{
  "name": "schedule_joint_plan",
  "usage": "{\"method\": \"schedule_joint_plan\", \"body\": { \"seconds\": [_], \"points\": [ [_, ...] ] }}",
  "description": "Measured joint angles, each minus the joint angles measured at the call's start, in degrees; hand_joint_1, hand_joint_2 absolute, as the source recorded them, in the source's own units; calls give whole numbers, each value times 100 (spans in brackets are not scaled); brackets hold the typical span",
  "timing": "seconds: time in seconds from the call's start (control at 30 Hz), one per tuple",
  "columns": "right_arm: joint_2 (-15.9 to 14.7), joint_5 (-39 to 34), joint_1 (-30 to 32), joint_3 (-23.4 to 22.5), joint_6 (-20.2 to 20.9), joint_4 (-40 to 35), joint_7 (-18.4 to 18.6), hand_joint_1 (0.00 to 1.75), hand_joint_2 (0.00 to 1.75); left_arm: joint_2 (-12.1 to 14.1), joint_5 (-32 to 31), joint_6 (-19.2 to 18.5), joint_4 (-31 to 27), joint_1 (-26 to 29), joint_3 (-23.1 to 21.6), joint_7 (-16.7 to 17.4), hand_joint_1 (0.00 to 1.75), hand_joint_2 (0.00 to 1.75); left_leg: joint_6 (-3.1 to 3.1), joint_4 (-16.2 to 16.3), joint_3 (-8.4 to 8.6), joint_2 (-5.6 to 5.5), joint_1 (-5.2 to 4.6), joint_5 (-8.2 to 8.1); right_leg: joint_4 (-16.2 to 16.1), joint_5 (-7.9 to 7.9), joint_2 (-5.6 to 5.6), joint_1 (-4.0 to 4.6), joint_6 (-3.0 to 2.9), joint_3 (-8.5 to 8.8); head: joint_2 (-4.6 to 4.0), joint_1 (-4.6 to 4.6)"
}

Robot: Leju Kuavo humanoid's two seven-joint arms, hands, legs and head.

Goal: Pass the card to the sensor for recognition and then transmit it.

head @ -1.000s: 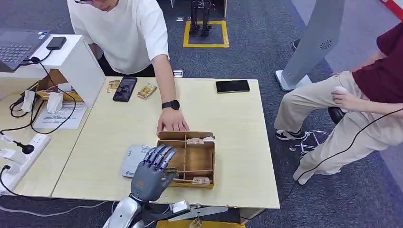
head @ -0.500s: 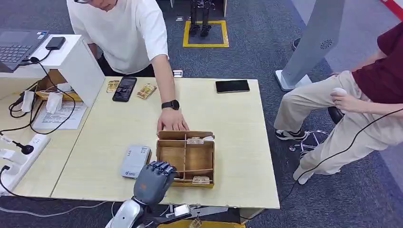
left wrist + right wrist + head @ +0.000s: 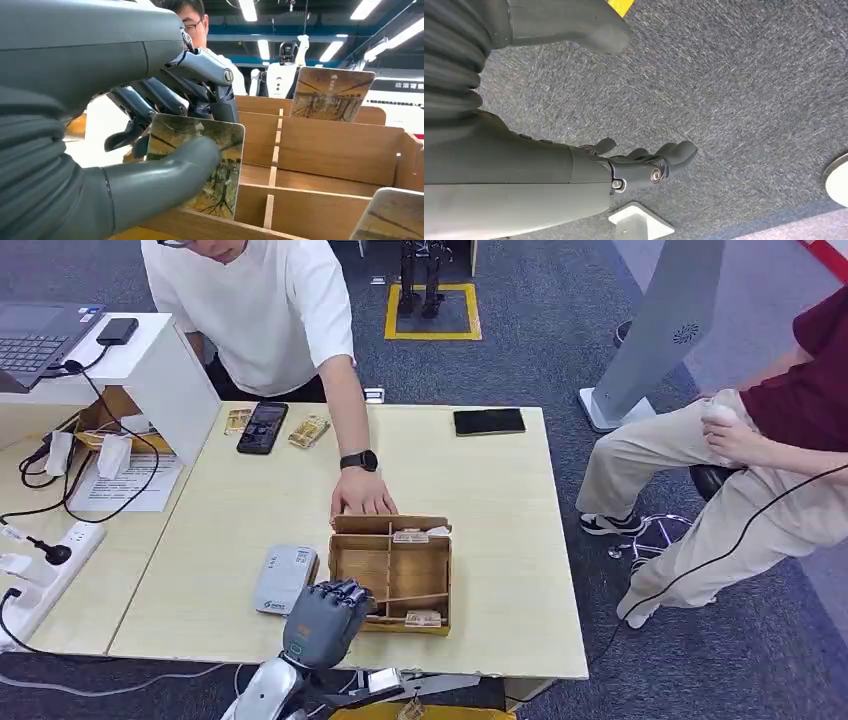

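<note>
A partitioned wooden box (image 3: 441,572) stands near the table's front edge. My left hand (image 3: 322,622) is at its near left corner, fingers curled down into a compartment. In the left wrist view the thumb (image 3: 165,172) lies across the face of a brown picture card (image 3: 212,165) and the dark fingers (image 3: 200,82) close behind it, so the card is pinched upright inside the box. More cards (image 3: 410,537) stand in other compartments. The white-grey sensor (image 3: 283,578) lies flat just left of the box. My right hand (image 3: 644,165) hangs over grey carpet, holding nothing, fingers loosely apart.
A person in a white shirt leans over the far side, one hand (image 3: 362,502) resting on the table at the box's far edge. Two phones (image 3: 263,427) (image 3: 490,421) and small packets lie farther back. Another person sits at the right. Cables and a power strip (image 3: 40,575) are at the left.
My left hand, held up with fingers spread over the box a second ago, has dropped lower and curled its fingers into the near left compartment around the card.
</note>
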Motion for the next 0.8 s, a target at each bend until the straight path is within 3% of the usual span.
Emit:
{"method": "schedule_joint_plan", "body": {
  "seconds": [0.13, 0.27, 0.33, 0.5, 0.6, 0.8],
  "points": [
    [0, -13, 0, -2, -11, 0, 0, 0, 175, -39, 188, 2, -180, 109, 77, -346, 175, 175, 0, 0, -2, 1, 0, 0, 0, 0, 2, 0, 0, -2, 0, 2],
    [4, -52, 0, -4, -18, -7, -31, 0, 175, -282, 750, 2, -591, 315, 418, -1205, 175, 175, 0, 1, -7, -1, 0, -1, 0, -1, 1, 0, 0, -6, 0, 2],
    [9, -54, 0, -4, -20, -18, -31, 0, 175, -430, 933, 2, -730, 349, 590, -1414, 175, 175, 0, 1, -8, -1, 0, -1, 0, -2, 1, 0, 1, -6, 0, 2],
    [20, -6, 1, -22, -22, -42, -42, 0, 175, -750, 1410, 2, -1038, 518, 796, -1641, 175, 175, 2, 1, -10, -2, -1, -3, -1, -3, -1, -1, 2, -8, 0, 2],
    [26, 131, 2, -194, -22, -42, -120, 0, 175, -914, 2254, 0, -1259, 527, 794, -1722, 175, 175, 2, 1, -10, -1, -1, -3, -1, -2, -1, 0, 2, -8, 0, 2],
    [24, 127, 0, -319, -18, -39, -131, 0, 175, -953, 3465, -7, -1502, 414, 697, -1598, 175, 175, 0, 1, -7, 0, 0, -1, 0, -2, 0, 0, 1, -8, 0, 2]
  ]
}}
